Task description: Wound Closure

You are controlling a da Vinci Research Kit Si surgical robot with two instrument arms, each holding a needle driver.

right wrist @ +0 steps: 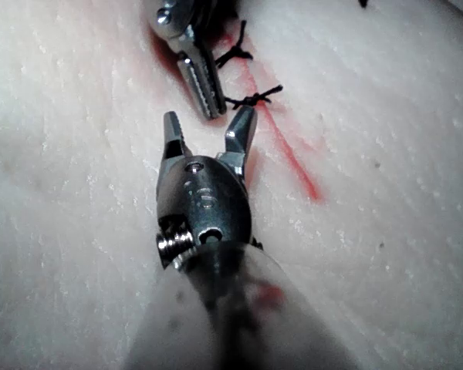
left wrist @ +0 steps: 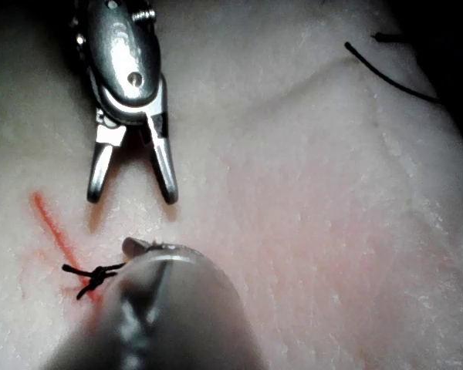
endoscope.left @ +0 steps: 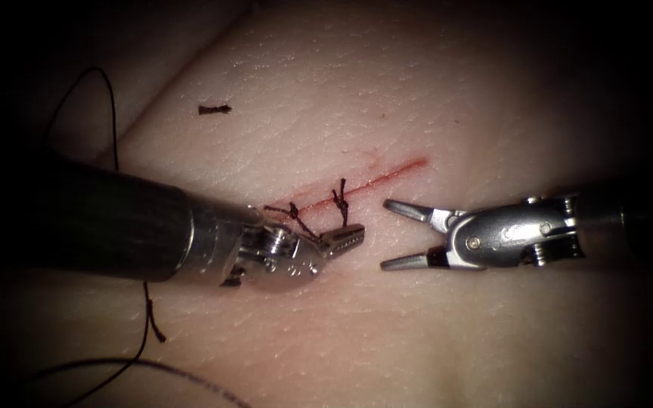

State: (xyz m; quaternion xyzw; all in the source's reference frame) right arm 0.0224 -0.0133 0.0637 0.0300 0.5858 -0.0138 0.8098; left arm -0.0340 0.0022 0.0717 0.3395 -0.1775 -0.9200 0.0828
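Nearest the endoscope, at the lower left of the frame, a long dark thread (endoscope.left: pixel 145 332) trails over the tissue (endoscope.left: pixel 432 332) and runs up behind the left arm's shaft towards the upper left; no needle can be made out on it.

Further in, at mid-frame, the two tools face each other below the cut (endoscope.left: pixel 372 181). The left tool (endoscope.left: pixel 344 239) lies with its jaws together, the toothed face turned up; the thread of the right-hand knotted stitch is held between them, and the tail of a knot crosses just beside its wrist. The right tool (endoscope.left: pixel 396 234) stands with its jaws spread wide and holds nothing, its tips hovering just right of the left tool's tip and apart from it.

Just beyond them, two knotted stitches (endoscope.left: pixel 339 198) sit across the left part of the cut, their short tails standing up. To their right the cut runs on as a thin red line with no stitch over it, so by my judgement the closure is only partly done.

Farthest off, at upper left, a cut end of thread (endoscope.left: pixel 214 109) lies loose on the tissue.
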